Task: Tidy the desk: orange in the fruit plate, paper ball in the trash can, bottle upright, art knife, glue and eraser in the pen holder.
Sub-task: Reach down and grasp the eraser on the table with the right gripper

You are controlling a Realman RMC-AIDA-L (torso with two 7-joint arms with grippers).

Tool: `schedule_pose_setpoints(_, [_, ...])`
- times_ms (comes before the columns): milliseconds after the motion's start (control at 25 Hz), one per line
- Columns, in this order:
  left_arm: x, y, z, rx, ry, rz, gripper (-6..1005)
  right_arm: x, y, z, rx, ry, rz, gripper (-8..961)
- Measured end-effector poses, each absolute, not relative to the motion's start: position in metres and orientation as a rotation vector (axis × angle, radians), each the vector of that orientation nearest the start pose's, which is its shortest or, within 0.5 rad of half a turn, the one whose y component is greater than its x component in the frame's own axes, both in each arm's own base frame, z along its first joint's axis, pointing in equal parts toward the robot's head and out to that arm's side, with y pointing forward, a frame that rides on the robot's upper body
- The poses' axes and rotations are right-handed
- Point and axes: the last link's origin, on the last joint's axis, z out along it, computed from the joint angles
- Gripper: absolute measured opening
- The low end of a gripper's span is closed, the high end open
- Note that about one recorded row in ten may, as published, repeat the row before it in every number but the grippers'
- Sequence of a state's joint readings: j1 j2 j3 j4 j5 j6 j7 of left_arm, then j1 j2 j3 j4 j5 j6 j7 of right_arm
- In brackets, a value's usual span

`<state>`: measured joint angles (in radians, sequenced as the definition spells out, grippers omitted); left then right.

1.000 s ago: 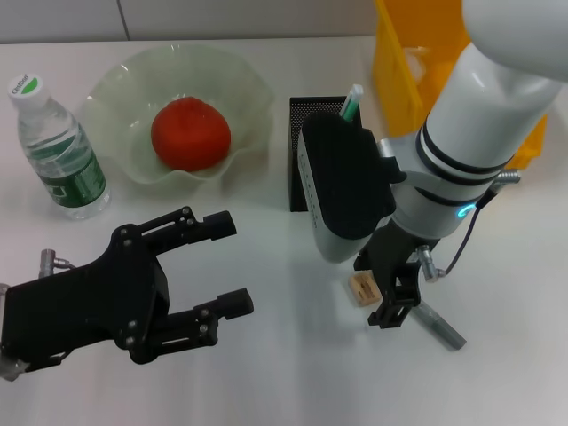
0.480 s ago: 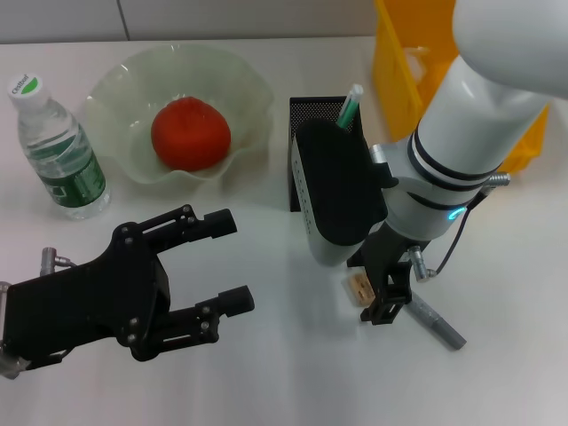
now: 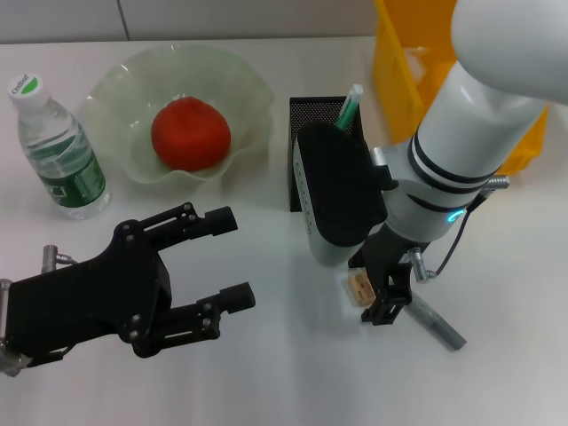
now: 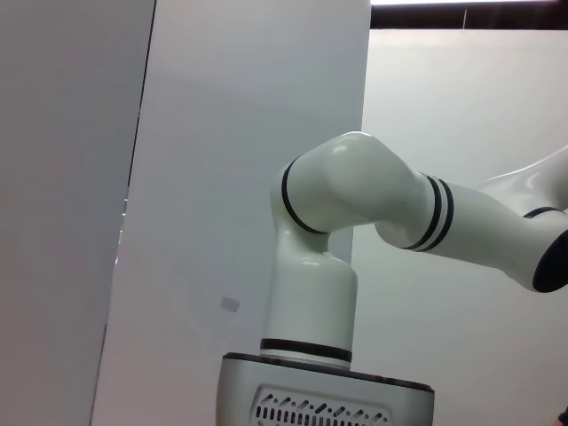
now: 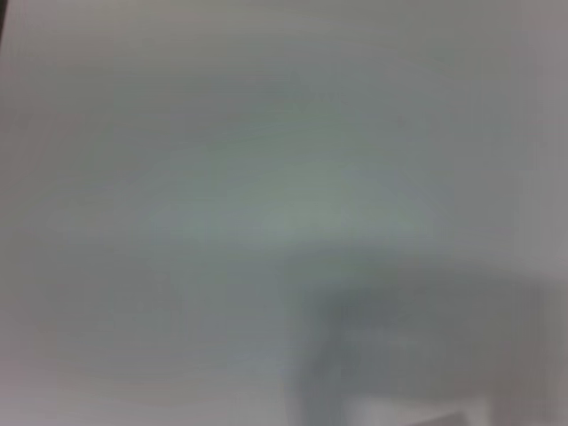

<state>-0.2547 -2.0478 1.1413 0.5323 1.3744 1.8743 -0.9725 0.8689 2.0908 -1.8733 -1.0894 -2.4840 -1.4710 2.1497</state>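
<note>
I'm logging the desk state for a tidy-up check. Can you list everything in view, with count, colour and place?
Water bottle: one, clear with green label, upright at the table's far left.
Fruit plate: one, pale green, wavy-rimmed, right of the bottle.
Orange: one, red-orange, in the fruit plate.
Pen holder: one, black mesh, centre, a green-and-white stick standing in it.
Eraser: one, tan, on the table beside the right gripper.
Art knife: one, grey, lying on the table by the right gripper.
Yellow bin: one, far right.
Table: white.
Left gripper: black, jaws open, near left, idle.
Right gripper: black, lowered between eraser and art knife.
</note>
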Motion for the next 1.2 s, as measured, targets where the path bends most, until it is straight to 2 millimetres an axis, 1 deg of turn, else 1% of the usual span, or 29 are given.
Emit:
schedule_pose_setpoints(480, [-0.2580,0.2276,-0.0063,-2.665,-0.246,-1.336,754,0.1359,0.3297,-0.1045,-2.989,-0.233,-1.010,636])
schedule_pose_setpoints(640, [-0.2579,0.2276,-0.0066,-2.665,-0.246,-1.336,754,0.1348,0.3298,-0.1049,-2.990,-0.236,-1.002,505])
schedule_pose_setpoints(880, [-0.2578,0.2275,-0.0067,-2.665,-0.246,-1.337,754,0.1327,0.3302,-0.1040,-2.994,-0.229,-0.978,498])
schedule_pose_setpoints(1200, [-0.2569,0.2286,-0.0067,-2.667,-0.241,-1.338,754,0.1348,0.3295,-0.1046,-2.997,-0.219,-0.972,451])
